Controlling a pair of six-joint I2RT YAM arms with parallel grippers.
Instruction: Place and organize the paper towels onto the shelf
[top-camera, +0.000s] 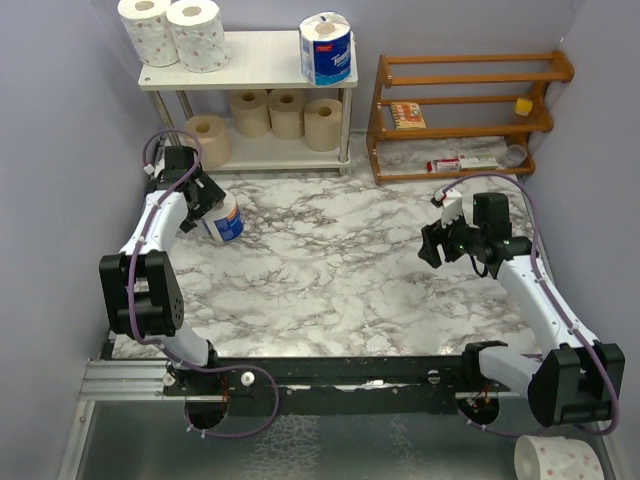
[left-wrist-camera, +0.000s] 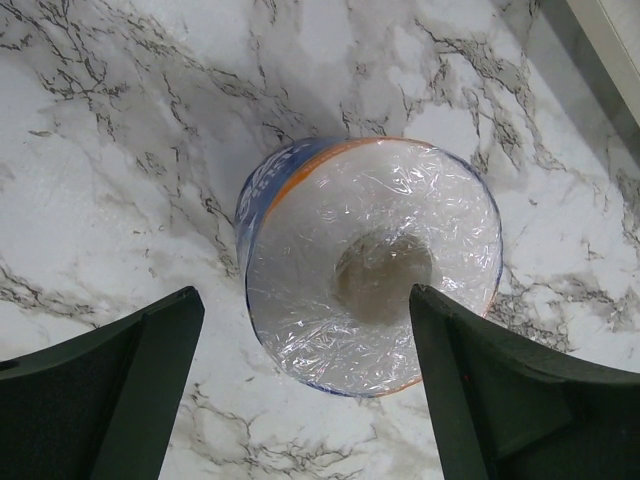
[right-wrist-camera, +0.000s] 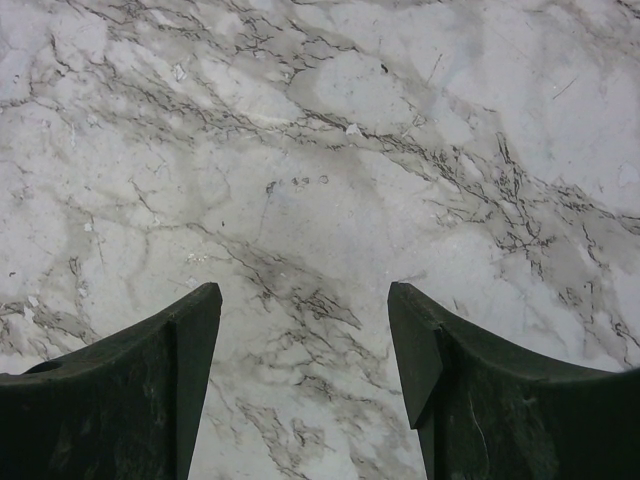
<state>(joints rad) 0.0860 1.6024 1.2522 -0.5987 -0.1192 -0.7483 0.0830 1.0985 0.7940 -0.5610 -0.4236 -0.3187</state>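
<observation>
One wrapped roll (left-wrist-camera: 370, 270) sits end-up on the table (top-camera: 340, 260) directly under the left gripper (left-wrist-camera: 300, 300), whose jaws stand apart, one over its top and the other off its side, not yet clamped. The step in hand looks like the grasp. The next move calls for closing squarely on the roll. The right gripper (right-wrist-camera: 305, 300) hangs apart and empty.

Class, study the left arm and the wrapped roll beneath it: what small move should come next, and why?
Probably close the left end effector on the blue-wrapped roll: it sits on the table partly under one open finger, not yet gripped, and the shelf has a free gap on its top board.
</observation>
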